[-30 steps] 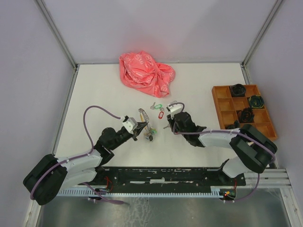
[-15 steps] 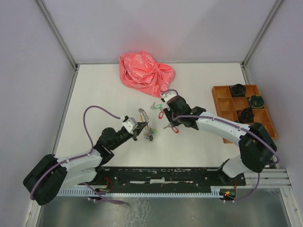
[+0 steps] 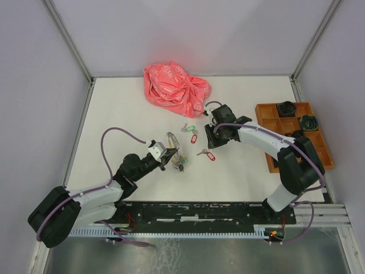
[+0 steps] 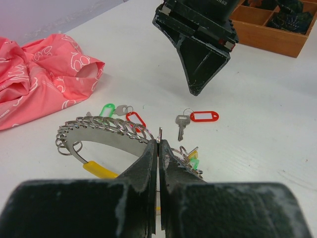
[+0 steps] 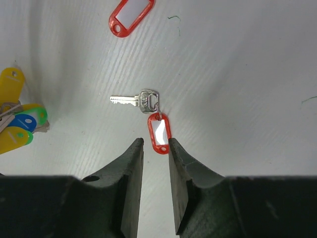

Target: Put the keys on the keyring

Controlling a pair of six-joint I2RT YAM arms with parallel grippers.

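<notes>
Two grippers: left gripper [image 4: 158,146] pinched tight on the big thin silver wire keyring [image 4: 111,142], right gripper [image 5: 154,145] part-open, empty, above a red-tagged silver metal key [image 5: 147,101].

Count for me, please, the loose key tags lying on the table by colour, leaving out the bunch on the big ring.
Red tags: 2
Green tag: 1
Total: 3 loose tags
</notes>
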